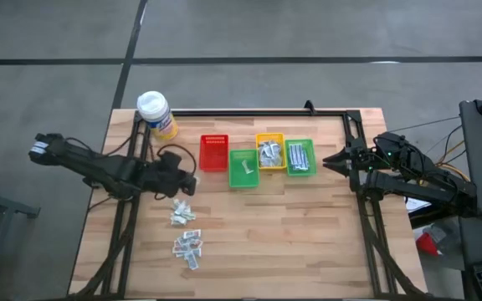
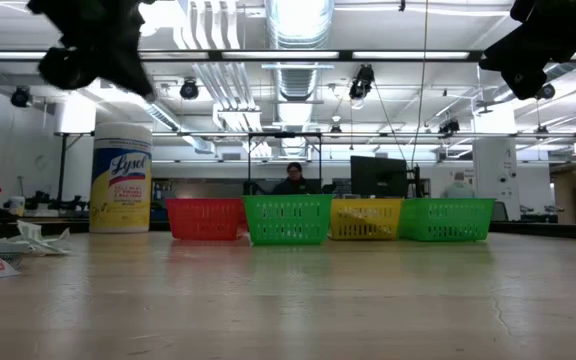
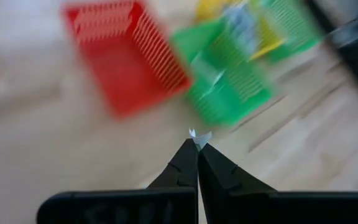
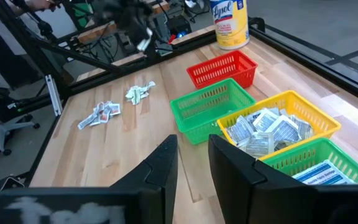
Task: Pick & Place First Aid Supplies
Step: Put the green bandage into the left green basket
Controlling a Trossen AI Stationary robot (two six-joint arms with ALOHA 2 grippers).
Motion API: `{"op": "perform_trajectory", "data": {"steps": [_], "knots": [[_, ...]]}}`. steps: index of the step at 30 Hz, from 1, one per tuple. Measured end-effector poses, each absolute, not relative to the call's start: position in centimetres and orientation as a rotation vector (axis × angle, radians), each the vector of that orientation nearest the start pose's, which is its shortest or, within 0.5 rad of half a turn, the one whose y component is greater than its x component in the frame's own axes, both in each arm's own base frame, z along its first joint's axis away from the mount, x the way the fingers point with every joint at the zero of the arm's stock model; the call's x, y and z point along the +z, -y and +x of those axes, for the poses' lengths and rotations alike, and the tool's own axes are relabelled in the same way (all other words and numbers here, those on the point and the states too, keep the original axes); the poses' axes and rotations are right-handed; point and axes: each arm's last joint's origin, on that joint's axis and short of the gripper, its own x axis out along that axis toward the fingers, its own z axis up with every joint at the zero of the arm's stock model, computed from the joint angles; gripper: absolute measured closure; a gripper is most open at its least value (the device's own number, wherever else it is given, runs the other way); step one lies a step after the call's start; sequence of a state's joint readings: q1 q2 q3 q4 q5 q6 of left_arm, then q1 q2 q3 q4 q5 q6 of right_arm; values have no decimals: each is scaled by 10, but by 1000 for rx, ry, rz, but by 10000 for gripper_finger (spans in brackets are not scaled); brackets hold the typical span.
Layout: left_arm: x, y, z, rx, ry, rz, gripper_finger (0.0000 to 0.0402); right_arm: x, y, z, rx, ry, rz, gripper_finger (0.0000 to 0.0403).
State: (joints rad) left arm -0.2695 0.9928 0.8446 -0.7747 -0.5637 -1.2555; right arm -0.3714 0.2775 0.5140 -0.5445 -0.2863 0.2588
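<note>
Left gripper [image 3: 197,144] pinched shut on a tiny white packet [image 3: 199,135], airborne. I see the red slatted plastic bin [image 1: 213,152] just right of it, centre frame, loose packets [image 1: 186,230] below. The left wrist view shows the packet. Right gripper [image 4: 191,155] part-open, empty, parked at right edge.

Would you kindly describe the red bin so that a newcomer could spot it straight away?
Start at the yellow bottle with the white cap at the table's far left corner. Beside it runs a row of four small bins; the red bin is the end one nearest the bottle. It alone is red, and no packets show inside it.
</note>
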Motion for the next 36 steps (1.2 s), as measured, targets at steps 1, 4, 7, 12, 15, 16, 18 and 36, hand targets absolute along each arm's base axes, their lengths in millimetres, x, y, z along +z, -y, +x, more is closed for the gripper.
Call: {"op": "perform_trajectory", "data": {"steps": [1, 4, 7, 12, 15, 16, 18, 36], "knots": [[279, 34, 183, 719, -500, -768, 401, 263, 22, 79, -122, -279, 356, 315], [294, 33, 192, 675, -382, -703, 401, 263, 22, 79, -122, -280, 356, 321], [304, 30, 200, 648, -297, -657, 401, 263, 22, 79, -122, -279, 354, 327], [310, 23, 217, 669, -256, -624, 401, 263, 22, 79, -122, -280, 352, 335], [309, 17, 230, 706, -274, -599, 401, 263, 22, 79, -121, -280, 349, 333], [308, 15, 235, 710, -286, -589, 401, 263, 22, 79, -121, -280, 349, 332], [309, 11, 246, 711, -314, -567, 401, 263, 22, 79, -121, -280, 348, 328], [306, -45, 347, 645, -589, -427, 401, 262, 22, 79, -121, -281, 349, 316]]}}
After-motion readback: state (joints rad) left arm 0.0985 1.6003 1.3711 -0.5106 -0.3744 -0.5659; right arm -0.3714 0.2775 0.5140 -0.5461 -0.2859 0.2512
